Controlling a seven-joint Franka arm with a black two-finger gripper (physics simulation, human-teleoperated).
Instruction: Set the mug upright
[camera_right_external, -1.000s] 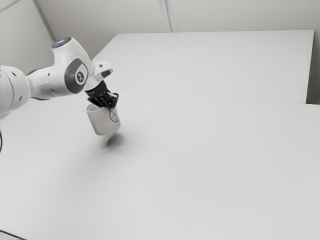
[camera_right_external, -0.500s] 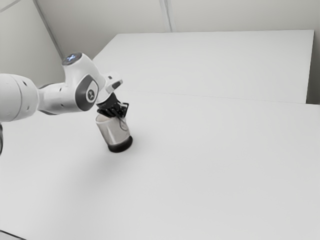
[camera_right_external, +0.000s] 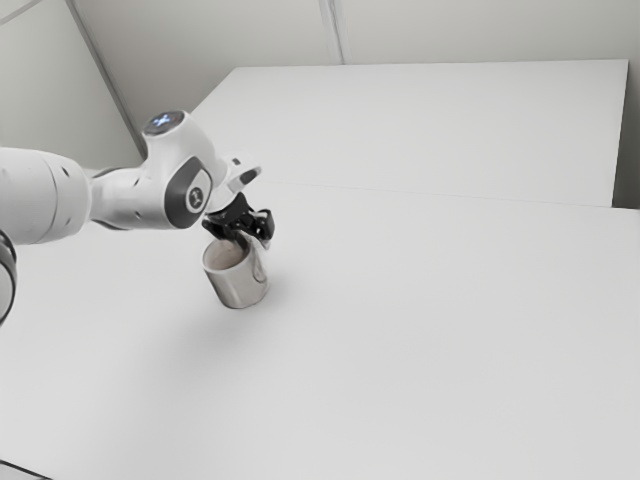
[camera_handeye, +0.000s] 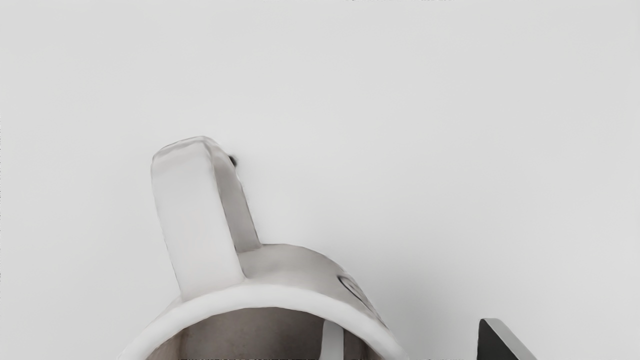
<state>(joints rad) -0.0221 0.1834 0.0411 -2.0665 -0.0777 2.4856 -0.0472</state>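
The gripper hangs low over the bench, right at the mouth of the mug, its black body angled down toward the rim. Its fingers stand apart. The wrist view has one finger outside the mug, with a strip of bench between it and the wall, so on that side the gripper is not pressing on anything. Inside the mouth there is a pale strip with a darker band next to it — I cannot tell for certain whether that is the other finger.

The mug is just below the gripper, mouth up and base down at the bench. It looks upright or close to it, though I cannot tell whether the base sits fully flat. Its handle juts out from the wall, away from the fingers and over the bench ahead of the gripper. A dark curved mark runs along the outer wall, on the side nearer the finger that shows — only part of it can be made out. The white arm comes in from the exterior view's left and bends down to the gripper.
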